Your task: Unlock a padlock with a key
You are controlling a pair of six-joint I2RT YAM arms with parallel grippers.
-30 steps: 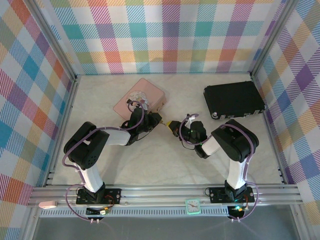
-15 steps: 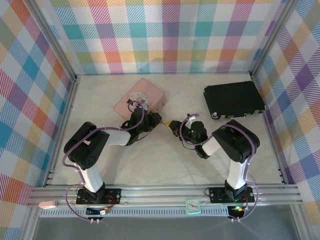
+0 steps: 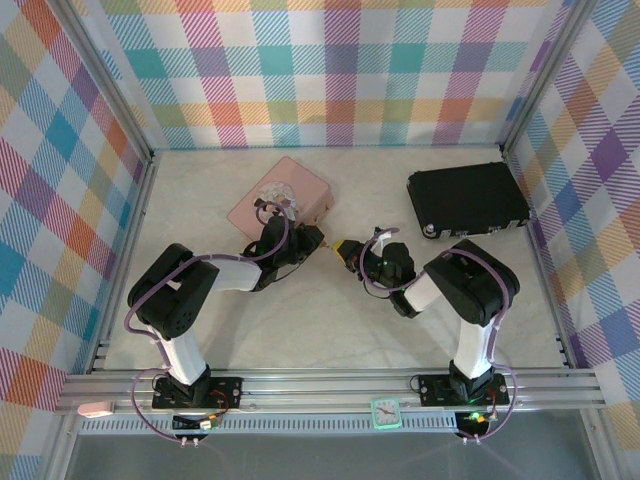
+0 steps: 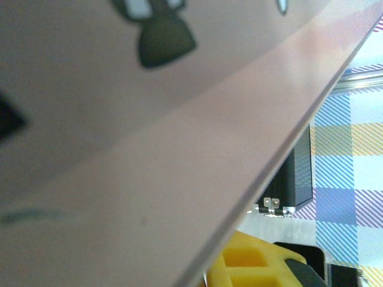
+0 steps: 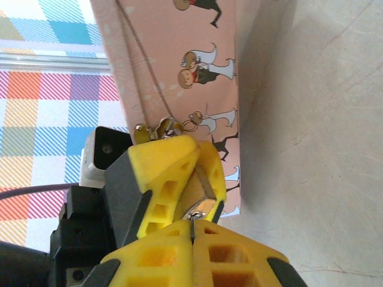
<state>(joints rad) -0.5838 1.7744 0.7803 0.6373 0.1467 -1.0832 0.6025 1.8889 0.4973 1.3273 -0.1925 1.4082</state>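
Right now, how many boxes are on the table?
2. A pink tin sits at the far middle-left, just beyond the left gripper. A black case lies at the far right. The arms may hide smaller things.

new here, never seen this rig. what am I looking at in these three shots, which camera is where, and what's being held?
Two robot arms are bolted at the table's near edge. The overhead shot looks down from behind them; the others come from cameras on each wrist. On the table lie a pink tin and a black case. The left pincer and right pincer meet tip to tip beside the tin. In the right wrist shot, the left pincer's yellow fingers grip the small brass padlock; the right pincer is shut on something metallic, probably the key.
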